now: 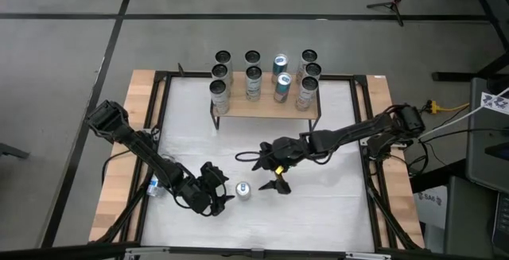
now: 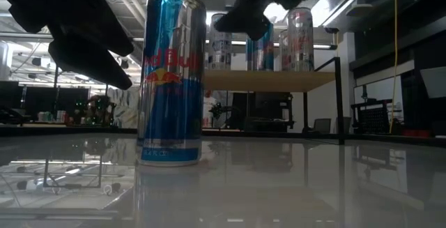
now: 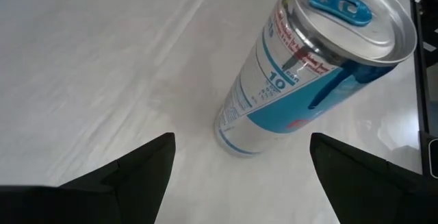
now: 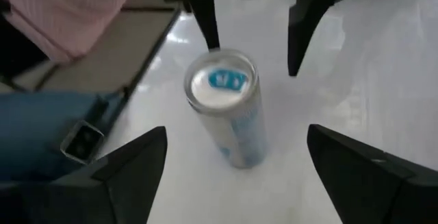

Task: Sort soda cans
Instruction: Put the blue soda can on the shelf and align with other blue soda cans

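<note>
High view: single soda can (image 1: 243,189) standing upright on white table (image 1: 318,204), near front edge, between both grippers. Left arm reaching in from left edge, bent low; left gripper (image 1: 222,199) sitting just left of can, fingers spread, grasping nothing. Right arm extending from right edge toward table middle, wrist angling down; right gripper (image 1: 277,185) hovering just right of can, fingers spread, empty. Remaining cans (image 1: 262,77) standing in rows on wooden shelf (image 1: 266,109) at back edge. Right wrist view: person's clothing showing beyond table.

Upright blue-silver can (image 1: 243,190); 10 cans (image 1: 253,79) shelved
</note>
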Motion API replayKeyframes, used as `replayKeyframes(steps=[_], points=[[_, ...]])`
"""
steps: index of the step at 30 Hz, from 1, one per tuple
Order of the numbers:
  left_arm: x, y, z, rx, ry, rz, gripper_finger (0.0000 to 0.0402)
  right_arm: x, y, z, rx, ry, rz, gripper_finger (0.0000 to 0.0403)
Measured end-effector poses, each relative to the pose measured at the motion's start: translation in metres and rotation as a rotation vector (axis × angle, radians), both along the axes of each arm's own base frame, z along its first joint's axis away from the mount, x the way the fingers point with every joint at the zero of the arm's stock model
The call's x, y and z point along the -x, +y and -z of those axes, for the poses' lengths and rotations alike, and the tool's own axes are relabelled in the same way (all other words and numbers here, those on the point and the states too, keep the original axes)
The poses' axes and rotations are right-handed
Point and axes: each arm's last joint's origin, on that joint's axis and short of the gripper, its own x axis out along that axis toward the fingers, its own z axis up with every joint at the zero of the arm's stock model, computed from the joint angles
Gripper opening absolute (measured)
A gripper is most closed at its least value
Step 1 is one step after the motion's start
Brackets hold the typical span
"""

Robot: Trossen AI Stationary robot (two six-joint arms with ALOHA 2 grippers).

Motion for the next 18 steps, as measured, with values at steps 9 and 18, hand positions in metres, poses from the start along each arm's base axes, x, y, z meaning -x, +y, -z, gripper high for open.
replayKeyframes(steps=[9, 18], points=[[0.0, 0.0, 0.0, 0.0, 0.0, 0.0, 0.0334, 0.001, 0.034, -0.016, 0.025, -0.2, 0.03, 0.0348], [0.0, 0.0, 0.0, -0.004, -0.003, -0.004, 0.0334, 0.005, 0.052, -0.022, 0.074, -0.275, 0.247, 0.0348]])
